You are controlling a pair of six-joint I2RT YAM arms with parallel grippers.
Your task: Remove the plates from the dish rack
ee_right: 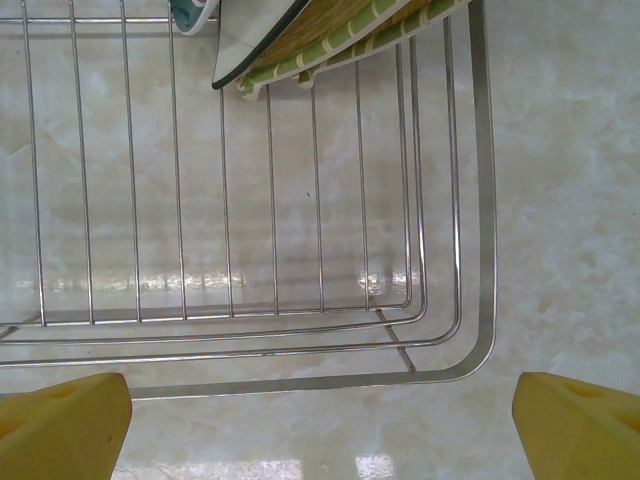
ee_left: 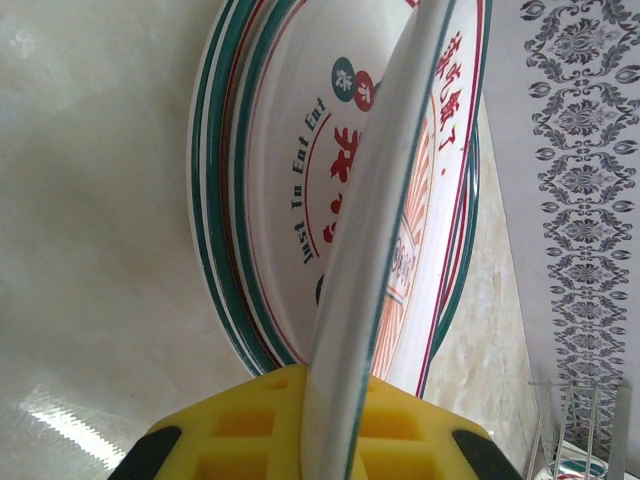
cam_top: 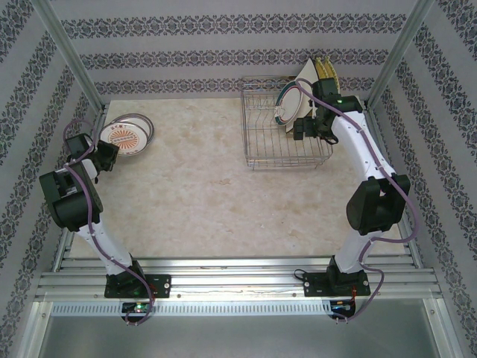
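Observation:
At the table's far left lies a stack of round white plates (cam_top: 128, 135) with orange-red print. My left gripper (cam_top: 104, 154) is shut on the rim of a green-edged plate (ee_left: 372, 290), seen edge-on and tilted over the stack (ee_left: 265, 200). The silver wire dish rack (cam_top: 264, 145) stands at the back right. In it a green-banded round plate (cam_top: 285, 104), a white square plate (cam_top: 303, 77) and yellow woven plates (cam_top: 325, 71) stand upright. My right gripper (cam_top: 306, 128) hovers open over the rack's near right corner (ee_right: 478, 330), its yellow fingertips (ee_right: 70, 425) wide apart with nothing between them.
Patterned walls and metal frame posts (cam_top: 71, 56) close in the table on three sides. The marble tabletop (cam_top: 190, 179) stretches between the stack and the rack. The rack's wire floor (ee_right: 200, 200) below my right gripper carries no plates.

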